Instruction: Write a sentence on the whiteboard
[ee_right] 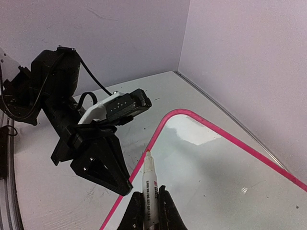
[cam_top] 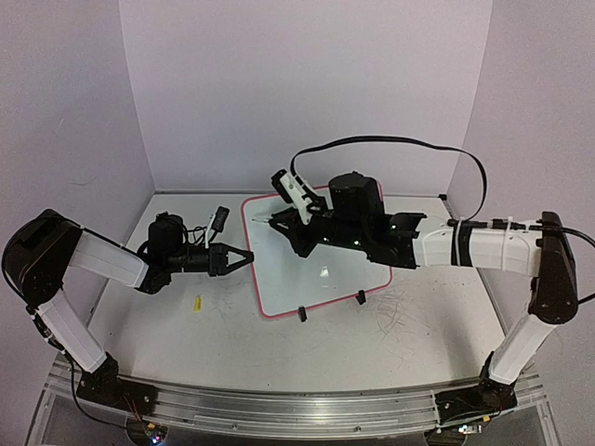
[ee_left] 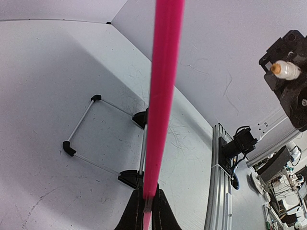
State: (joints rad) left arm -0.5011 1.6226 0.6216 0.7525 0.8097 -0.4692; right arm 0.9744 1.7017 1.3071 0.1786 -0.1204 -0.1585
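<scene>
White shells and bulky black joints on the left arm (cam_top: 102,260) and right arm (cam_top: 483,246), black wedge fingers on the left gripper (cam_top: 247,257), black cable (cam_top: 400,141) arcing over the right!

Soft, even light; glare patch on the whiteboard (ee_right: 216,177); faint shadows.

The scratched white table (cam_top: 409,334) bears the whiteboard (cam_top: 307,279) and a small yellow piece (cam_top: 198,303).

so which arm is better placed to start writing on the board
Right: the right pincer holds the marker, tip near the board. The left pincer just clamps the board's rim.
</scene>
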